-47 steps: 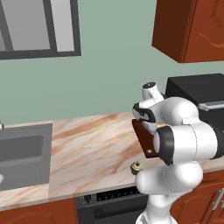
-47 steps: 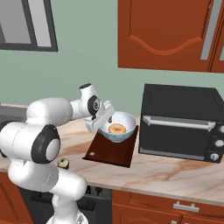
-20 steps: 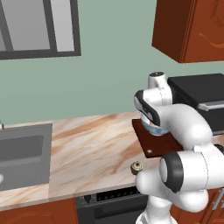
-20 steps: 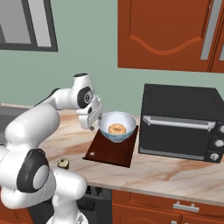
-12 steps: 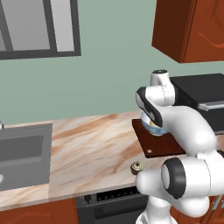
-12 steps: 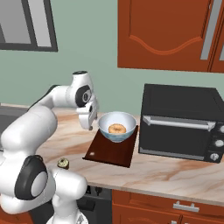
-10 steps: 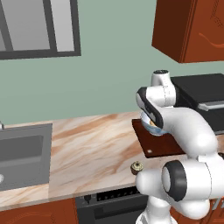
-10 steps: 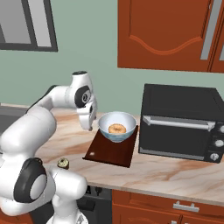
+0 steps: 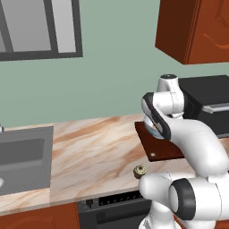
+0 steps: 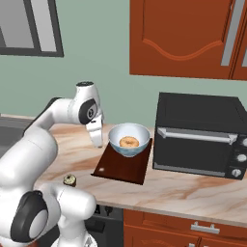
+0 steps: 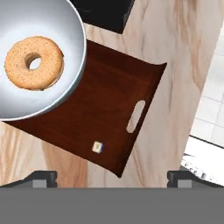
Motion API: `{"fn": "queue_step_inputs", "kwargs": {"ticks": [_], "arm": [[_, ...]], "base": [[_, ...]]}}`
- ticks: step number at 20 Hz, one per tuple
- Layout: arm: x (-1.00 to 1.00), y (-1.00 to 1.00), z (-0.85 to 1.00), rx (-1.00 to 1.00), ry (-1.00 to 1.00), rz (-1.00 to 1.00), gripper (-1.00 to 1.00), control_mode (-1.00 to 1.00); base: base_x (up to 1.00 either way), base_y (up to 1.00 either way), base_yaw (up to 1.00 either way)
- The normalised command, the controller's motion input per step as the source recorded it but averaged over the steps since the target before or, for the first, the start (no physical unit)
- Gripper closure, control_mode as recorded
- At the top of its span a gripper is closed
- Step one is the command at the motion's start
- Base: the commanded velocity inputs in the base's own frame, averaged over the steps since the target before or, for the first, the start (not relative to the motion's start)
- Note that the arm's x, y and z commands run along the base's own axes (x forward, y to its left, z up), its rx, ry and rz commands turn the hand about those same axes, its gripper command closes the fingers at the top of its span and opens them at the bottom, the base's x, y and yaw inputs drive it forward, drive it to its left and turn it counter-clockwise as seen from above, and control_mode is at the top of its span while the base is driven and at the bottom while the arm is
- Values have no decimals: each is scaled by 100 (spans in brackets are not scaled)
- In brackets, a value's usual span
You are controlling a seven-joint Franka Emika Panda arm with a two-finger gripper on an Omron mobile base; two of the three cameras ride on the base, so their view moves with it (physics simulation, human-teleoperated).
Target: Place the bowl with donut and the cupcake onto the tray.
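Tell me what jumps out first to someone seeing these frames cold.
The bowl with the donut in it, sitting on the tray's far end beside the black microwave. Next, the white arm folded over the counter, its open gripper hanging just left of the bowl. The cupcake sits alone near the counter's front edge, off the tray.

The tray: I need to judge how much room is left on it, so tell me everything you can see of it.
The tray is a flat, dark reddish-brown rectangle that looks like wood, with a low rim and a slot handle cut near one end. It lies flat on the marble counter beside the black microwave. The bowl holding the donut sits on the end near the wall; the near half is bare except for a tiny pale label.
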Motion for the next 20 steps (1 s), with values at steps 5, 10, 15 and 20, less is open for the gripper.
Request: {"fn": "queue_step_inputs", "kwargs": {"ticks": [5, 10, 15, 20], "arm": [[-10, 0, 0, 0, 0, 26, -100, -100], [-8, 0, 0, 0, 0, 27, -100, -100], [-11, 6, 0, 0, 0, 29, -100, -100], [-12, 24, 0, 1, 0, 25, -100, -100]], "base": [[0, 0, 0], [0, 0, 0], [0, 0, 0], [0, 0, 0]]}}
